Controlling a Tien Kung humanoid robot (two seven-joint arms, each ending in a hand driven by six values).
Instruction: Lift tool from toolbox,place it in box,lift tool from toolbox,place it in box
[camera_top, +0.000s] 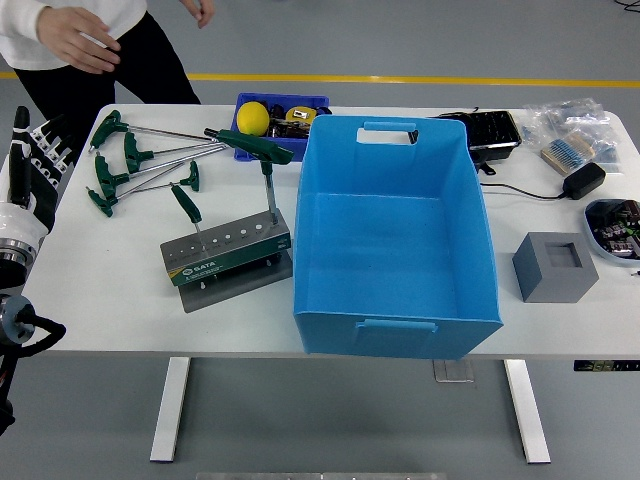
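We judge T-handle wrench (267, 165) rigid steel, light; it stands upright in toolbox (228, 250), left of empty blue box (395, 240). Grip green crossbar (rubbery, least slip). Left hand (32, 165) at table (110, 290) edge, fingers spread, empty.

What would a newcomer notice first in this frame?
The big blue bin, seemingly empty, dominates the table's middle. Left of it, a grey rack holds two upright green T-handle wrenches, with more lying loose behind. The left hand waits at the left edge.
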